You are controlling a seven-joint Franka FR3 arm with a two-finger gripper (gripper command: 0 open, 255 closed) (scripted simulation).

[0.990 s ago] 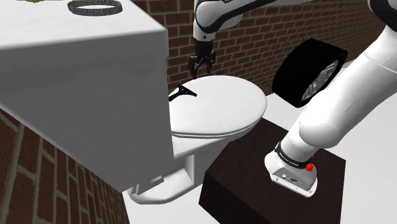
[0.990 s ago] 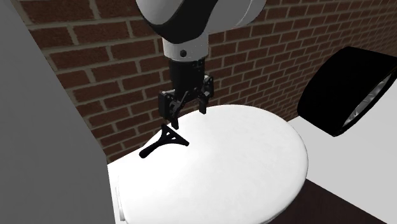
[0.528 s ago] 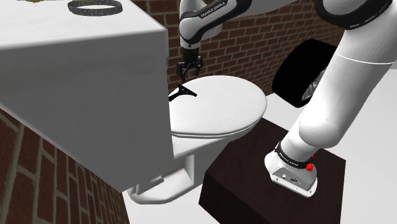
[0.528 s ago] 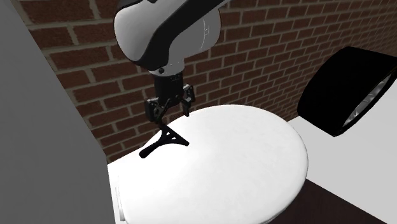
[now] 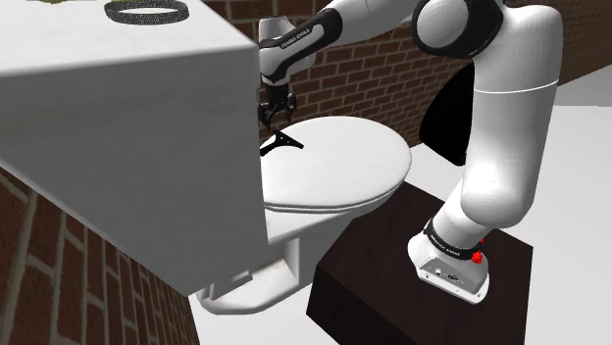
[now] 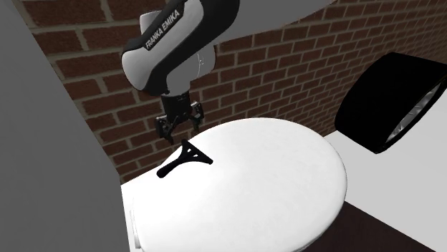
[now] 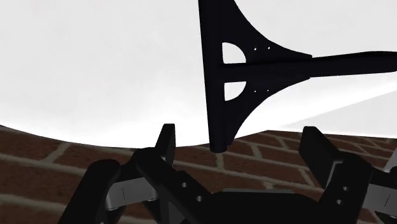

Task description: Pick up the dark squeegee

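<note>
The dark squeegee (image 5: 281, 145) is a flat black T-shaped tool lying on the white toilet lid (image 5: 343, 162), near the lid's back edge by the tank. From the second exterior view the squeegee (image 6: 185, 158) has its blade end toward the brick wall and its handle pointing toward the tank. My gripper (image 6: 178, 129) hangs open just above and behind the blade end, not touching it. In the wrist view the squeegee (image 7: 242, 70) lies ahead of my gripper (image 7: 239, 137), its blade tip between the spread fingers (image 7: 167, 135).
A large pale tank block (image 5: 127, 127) rises close beside the squeegee, with a black ring (image 5: 147, 12) on top. A brick wall (image 6: 107, 64) stands right behind the lid. A black tyre (image 6: 394, 100) leans beyond the toilet. The dark stand (image 5: 373, 274) sits below.
My gripper has moved toward the shoulder view's left, from over the lid's back rim to just above the squeegee's blade end, and dropped slightly. It stays open; the squeegee has not moved.
</note>
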